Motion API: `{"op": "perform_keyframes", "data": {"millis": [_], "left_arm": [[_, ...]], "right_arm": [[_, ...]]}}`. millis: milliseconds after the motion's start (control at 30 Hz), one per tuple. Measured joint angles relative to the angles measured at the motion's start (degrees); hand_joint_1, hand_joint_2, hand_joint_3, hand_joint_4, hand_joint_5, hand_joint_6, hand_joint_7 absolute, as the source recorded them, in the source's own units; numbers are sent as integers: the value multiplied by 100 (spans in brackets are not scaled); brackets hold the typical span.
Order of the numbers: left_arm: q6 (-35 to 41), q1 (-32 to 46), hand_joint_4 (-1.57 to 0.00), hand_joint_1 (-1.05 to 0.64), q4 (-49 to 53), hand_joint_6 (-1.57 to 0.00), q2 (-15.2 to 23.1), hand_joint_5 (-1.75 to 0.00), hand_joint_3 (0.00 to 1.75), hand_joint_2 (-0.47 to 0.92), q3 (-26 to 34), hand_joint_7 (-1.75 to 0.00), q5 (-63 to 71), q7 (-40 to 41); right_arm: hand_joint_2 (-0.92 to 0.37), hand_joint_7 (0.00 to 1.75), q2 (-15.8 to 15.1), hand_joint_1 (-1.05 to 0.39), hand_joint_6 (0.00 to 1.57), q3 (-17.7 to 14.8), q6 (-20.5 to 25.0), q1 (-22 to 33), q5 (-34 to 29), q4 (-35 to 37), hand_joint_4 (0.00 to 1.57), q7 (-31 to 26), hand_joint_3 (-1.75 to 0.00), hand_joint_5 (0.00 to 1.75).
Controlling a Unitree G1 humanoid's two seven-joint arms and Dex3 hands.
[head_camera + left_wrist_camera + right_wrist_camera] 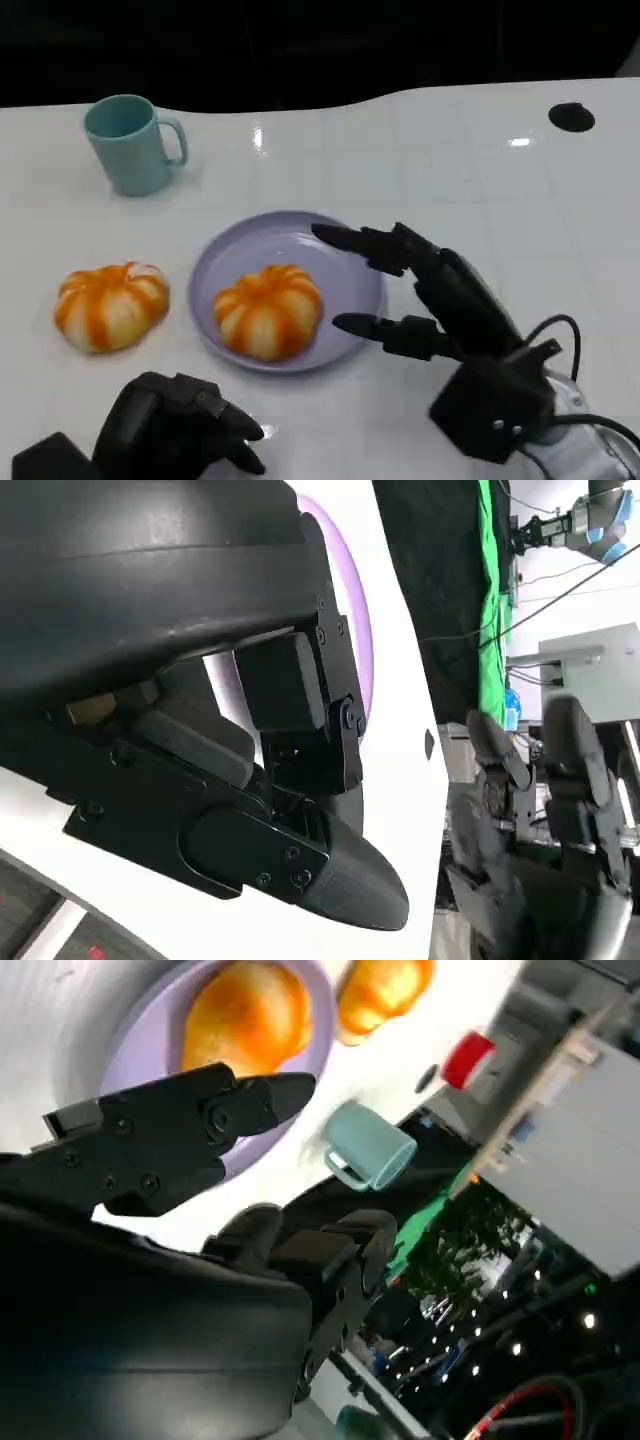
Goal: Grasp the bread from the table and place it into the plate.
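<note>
Bread (267, 310) just beside robot hand (420, 290)

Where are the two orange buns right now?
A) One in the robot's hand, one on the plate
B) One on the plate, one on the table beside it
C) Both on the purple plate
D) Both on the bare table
B: one bun lies on the purple plate, while the other bun sits on the white table beside the plate, and the right hand next to the plate holds nothing.
</note>
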Motion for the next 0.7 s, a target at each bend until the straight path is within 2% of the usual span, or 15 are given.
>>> {"op": "perform_keyframes", "data": {"millis": [33, 67, 100, 133, 167, 233, 333, 433, 567, 700], "left_arm": [[-3, -1, -148, -105, 1, -157, 1, -59, 0, 90, 2, -25, 3, 3], [-4, -6, -148, -105, 2, -157, -1, -59, 0, 91, 1, -25, 8, 6], [-7, -8, -148, -105, 2, -157, -2, -59, 0, 91, 0, -25, 9, 8], [-8, -9, -148, -105, 1, -157, -2, -59, 0, 91, 0, -25, 10, 16], [-9, -9, -148, -105, 1, -157, -1, -59, 0, 90, 1, -25, 10, 29], [-9, -14, -148, -105, 1, -157, -3, -59, 0, 90, -1, -24, 10, 43], [-10, -22, -148, -105, 1, -157, -4, -59, 0, 90, -3, -24, 10, 48], [-11, -25, -147, -105, 3, -157, -4, -59, 0, 90, 1, -24, 7, 51], [-12, -47, -147, -105, 17, -157, -5, -59, 0, 90, 0, -24, 7, 51], [-12, -66, -147, -105, 24, -157, -5, -59, 0, 90, 0, -23, 9, 52]], "right_arm": [[-62, 32, 0, -22, 75, -42, 55, 107, 207, -148, 48, 133, -65, 107], [-54, 60, 3, -19, 70, -106, 120, 220, 412, -300, 54, 280, -82, 114], [-51, 79, 3, -18, 65, -183, 197, 331, 632, -455, 57, 433, -90, 118], [-49, 91, -2, -17, 62, -253, 260, 420, 833, -584, 58, 560, -94, 121], [-49, 107, -7, -15, 60, -316, 314, 496, 999, -700, 61, 682, -98, 131], [-50, 122, -30, -16, 59, -453, 427, 659, 1357, -925, 64, 956, -99, 142], [-57, 133, -153, -18, 56, -627, 626, 926, 1664, -1251, 65, 1309, -88, 149], [-62, 136, -317, -20, 56, -784, 745, 1213, 1829, -1517, 67, 1581, -82, 148], [-68, 130, -452, -17, 63, -943, 802, 1497, 1883, -1682, 70, 1777, -77, 145], [-71, 127, -527, -13, 72, -1096, 885, 1789, 1985, -1886, 74, 1960, -76, 150]]}}
